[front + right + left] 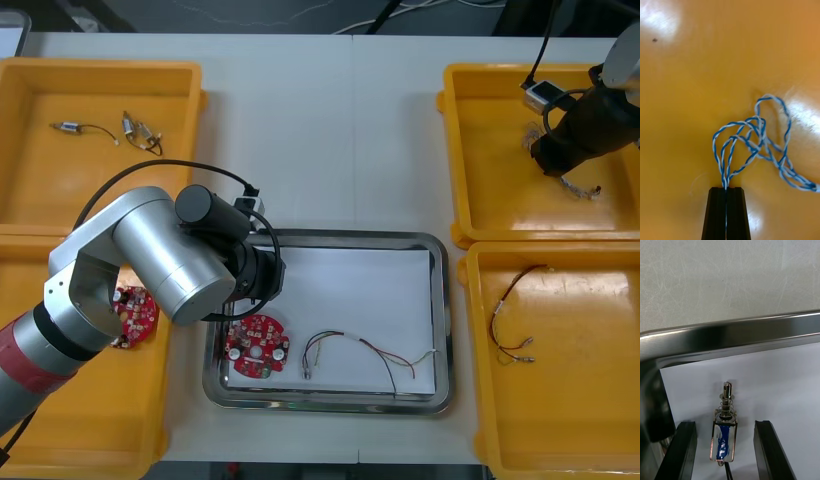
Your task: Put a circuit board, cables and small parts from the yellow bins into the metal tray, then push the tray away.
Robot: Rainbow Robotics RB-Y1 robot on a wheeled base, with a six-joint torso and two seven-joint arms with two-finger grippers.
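Left wrist view: small metal part (pixel 724 423) between left hand (pixel 724 423) fingers (pixel 684 450).

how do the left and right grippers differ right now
The left gripper has its jaws open, either side of a small metal part lying in the metal tray; the right gripper has its jaws shut on the twisted blue and white cable. The left gripper is over the tray; the right gripper is in the far right yellow bin. Both have black jaws.
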